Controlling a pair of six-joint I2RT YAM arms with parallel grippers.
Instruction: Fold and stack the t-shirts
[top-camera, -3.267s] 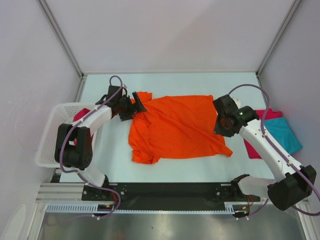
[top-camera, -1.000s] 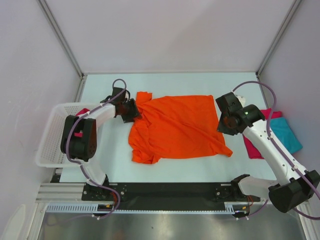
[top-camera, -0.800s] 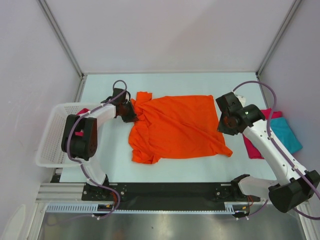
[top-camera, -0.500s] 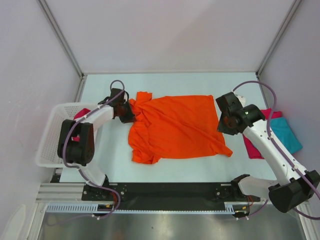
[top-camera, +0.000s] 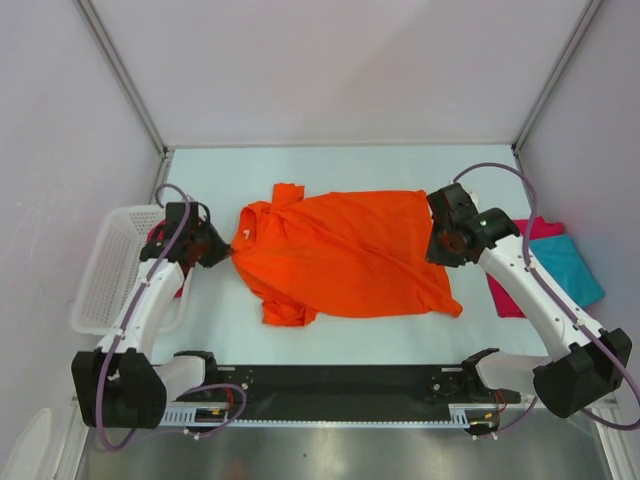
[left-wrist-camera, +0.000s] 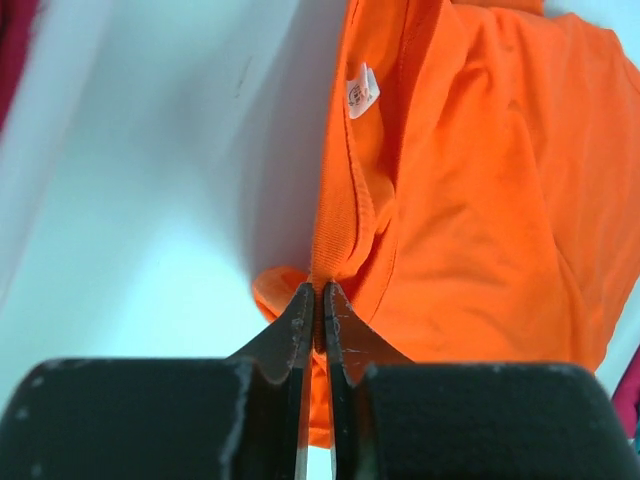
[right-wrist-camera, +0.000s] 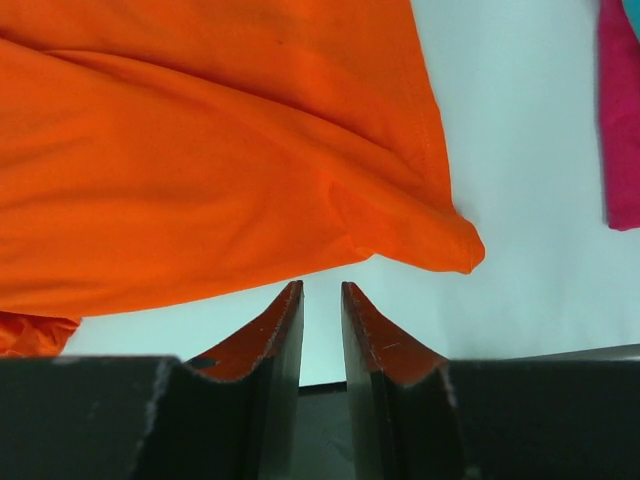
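Plainly, left claw (left-wrist-camera: 318, 297) pinches collar (left-wrist-camera: 336, 205) of the orange t-shirt (top-camera: 345, 250).

Crimson t-shirt (top-camera: 153, 236) in basket (top-camera: 100, 270), mostly behind left arm (top-camera: 150, 300); pink t-shirt (right-wrist-camera: 622, 110) partly covered by teal t-shirt.

Orange t-shirt (top-camera: 345, 250): plain bright orange, no print, with a small white label (left-wrist-camera: 362, 92) at the collar.
Table (top-camera: 330, 165) under the orange t-shirt: pale mint-white.
Right of the orange t-shirt: plain teal t-shirt (top-camera: 572, 265) and plain pink-red t-shirt (top-camera: 508, 298).
Left of the orange t-shirt: white mesh basket (top-camera: 100, 280) and crimson cloth (top-camera: 156, 236).
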